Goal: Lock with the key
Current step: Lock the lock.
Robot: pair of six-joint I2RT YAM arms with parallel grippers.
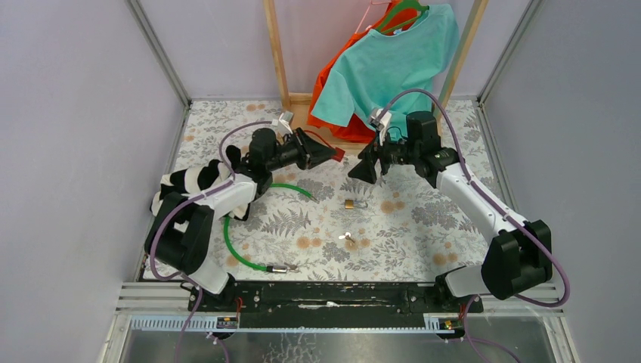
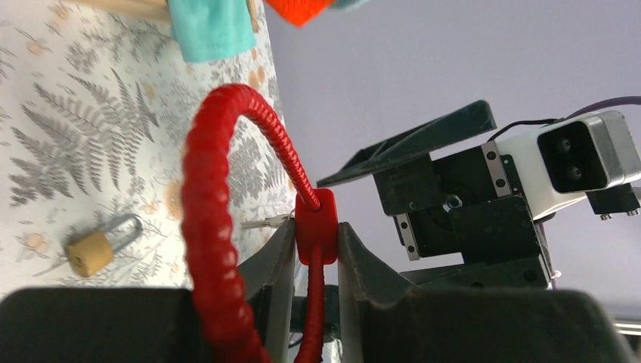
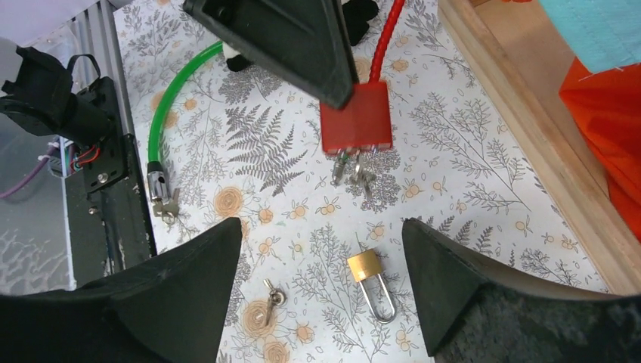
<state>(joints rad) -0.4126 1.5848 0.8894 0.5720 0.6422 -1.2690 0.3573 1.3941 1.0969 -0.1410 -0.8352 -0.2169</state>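
Pinching the red lock (image 2: 316, 219) are the left fingers (image 2: 278, 261); right fingers (image 3: 446, 272) spread wide

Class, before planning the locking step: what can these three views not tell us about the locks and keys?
- Red lock: left wrist view, the left claw covers part of its body.
- Its keys: right wrist view, too small to tell whether one sits in the keyhole.
- Red cable: right wrist view, far end cut off by the top edge.
- Brass padlock: latched or not, too small in the top external view.
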